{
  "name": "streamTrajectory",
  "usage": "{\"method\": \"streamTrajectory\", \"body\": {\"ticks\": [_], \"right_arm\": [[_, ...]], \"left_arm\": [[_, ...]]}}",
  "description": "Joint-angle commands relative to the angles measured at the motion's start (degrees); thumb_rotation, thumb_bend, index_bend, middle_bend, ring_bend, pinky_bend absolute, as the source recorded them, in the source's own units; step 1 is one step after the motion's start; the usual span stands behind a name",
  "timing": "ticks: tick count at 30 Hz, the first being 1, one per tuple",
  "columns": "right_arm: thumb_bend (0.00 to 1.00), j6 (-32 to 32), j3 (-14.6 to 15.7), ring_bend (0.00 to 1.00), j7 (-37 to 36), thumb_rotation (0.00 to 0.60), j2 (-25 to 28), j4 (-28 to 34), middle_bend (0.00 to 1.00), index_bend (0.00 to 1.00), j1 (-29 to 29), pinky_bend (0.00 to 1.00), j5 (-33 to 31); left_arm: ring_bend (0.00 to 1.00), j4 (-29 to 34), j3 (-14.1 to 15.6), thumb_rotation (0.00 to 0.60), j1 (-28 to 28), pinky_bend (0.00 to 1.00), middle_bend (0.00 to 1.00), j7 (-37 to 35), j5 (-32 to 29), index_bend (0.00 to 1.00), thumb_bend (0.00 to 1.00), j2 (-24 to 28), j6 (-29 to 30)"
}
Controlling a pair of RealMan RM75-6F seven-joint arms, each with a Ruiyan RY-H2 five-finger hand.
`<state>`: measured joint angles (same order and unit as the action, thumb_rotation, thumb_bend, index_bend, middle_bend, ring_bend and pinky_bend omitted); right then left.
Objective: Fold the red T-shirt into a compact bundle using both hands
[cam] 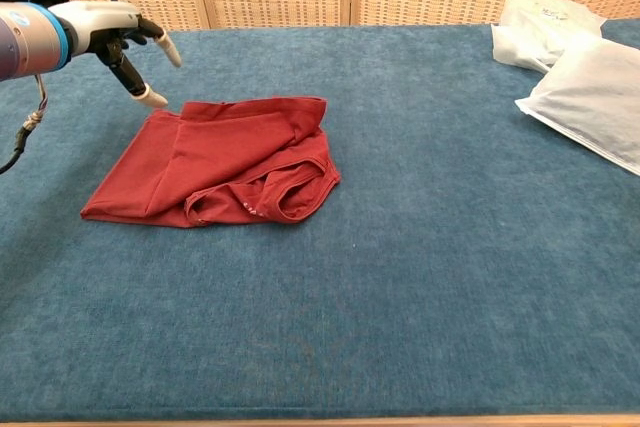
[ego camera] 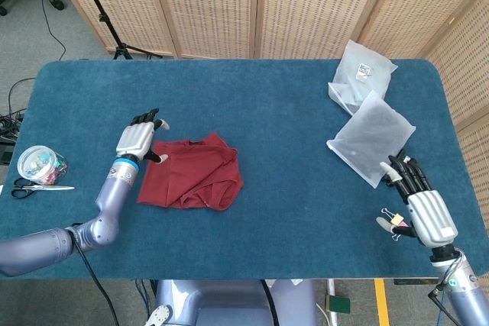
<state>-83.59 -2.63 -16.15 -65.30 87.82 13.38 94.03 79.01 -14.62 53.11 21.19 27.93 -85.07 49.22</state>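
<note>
The red T-shirt [ego camera: 193,172] [cam: 225,161] lies loosely folded and crumpled on the blue table, left of centre. My left hand [ego camera: 138,136] [cam: 118,31] hovers just off the shirt's far left corner, fingers spread and holding nothing. My right hand [ego camera: 419,202] is at the table's front right corner, far from the shirt, fingers apart and empty. The chest view does not show the right hand.
Two white plastic bags [ego camera: 370,137] [cam: 590,87] lie at the back right, one just beyond my right hand. A binder clip [ego camera: 396,223] sits by that hand. A jar [ego camera: 40,164] and scissors [ego camera: 40,188] rest on the table at its left edge.
</note>
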Motion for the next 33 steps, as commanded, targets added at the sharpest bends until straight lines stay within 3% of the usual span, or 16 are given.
{"method": "streamTrajectory", "body": {"ticks": [1,7,22,33], "right_arm": [[0.00,0.27,0.01,0.00,0.08,0.600,-0.06,0.00,0.00,0.00,0.11,0.00,-0.13],[0.00,0.56,-0.09,0.00,-0.15,0.600,-0.08,-0.25,0.00,0.00,0.25,0.00,-0.47],[0.00,1.34,-0.17,0.00,-0.14,0.600,-0.32,-0.67,0.00,0.00,0.52,0.00,-1.15],[0.00,1.56,-0.18,0.00,-0.09,0.600,-0.40,-0.79,0.00,0.00,0.64,0.00,-1.31]], "left_arm": [[0.00,-1.49,0.26,0.600,-0.57,0.00,0.00,-1.08,1.62,0.42,0.26,-1.23,0.11],[0.00,-3.44,0.31,0.600,-0.51,0.00,0.00,-0.64,2.07,0.44,0.27,-3.09,1.39],[0.00,-11.64,-0.55,0.600,0.87,0.00,0.00,0.40,0.16,0.47,0.27,-8.59,-1.71],[0.00,-12.27,-1.12,0.600,0.81,0.00,0.00,-0.06,1.81,0.48,0.27,-9.67,-2.40]]}}
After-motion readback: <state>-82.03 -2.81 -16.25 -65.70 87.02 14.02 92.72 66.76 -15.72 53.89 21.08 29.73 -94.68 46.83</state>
